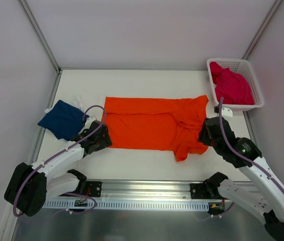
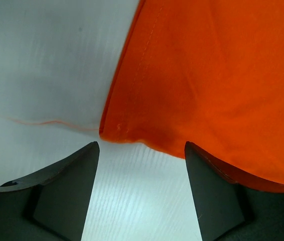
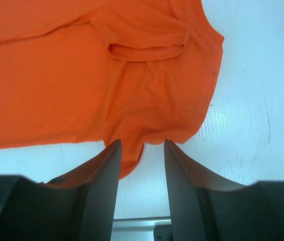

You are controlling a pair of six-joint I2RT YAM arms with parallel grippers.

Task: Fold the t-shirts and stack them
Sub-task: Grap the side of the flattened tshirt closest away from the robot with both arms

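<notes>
Count: 3 shirts, 1 basket, 2 arms.

Orange shirt (image 1: 147, 128): laid flat across the middle of the bench (image 1: 132, 83), long axis left to right, neck end to the right. One sleeve is folded in over the body; the near right part hangs out toward the front edge as a loose flap.

Navy shirt (image 1: 61, 119): a compact bundle at the left edge of the bench, apart from the orange one. Cannot tell whether it is properly folded.

Pink shirt (image 1: 232, 86): crumpled inside the basket (image 1: 251, 75), which sits at the far right corner of the bench.

Left arm (image 1: 61, 155): wrist low at the near left corner of the orange shirt. Left jaws spread wide. In the wrist view the hemmed corner lies just ahead of the gap, the right finger's tip lies against the cloth edge, and bare bench shows between the fingers. Nothing is pinched.

Right arm (image 1: 252, 160): wrist raised over the right end of the orange shirt. Right jaws partly spread. A tongue of the orange flap runs down into the gap along the left finger, with bare bench showing beside it, so the cloth is not clamped.
</notes>
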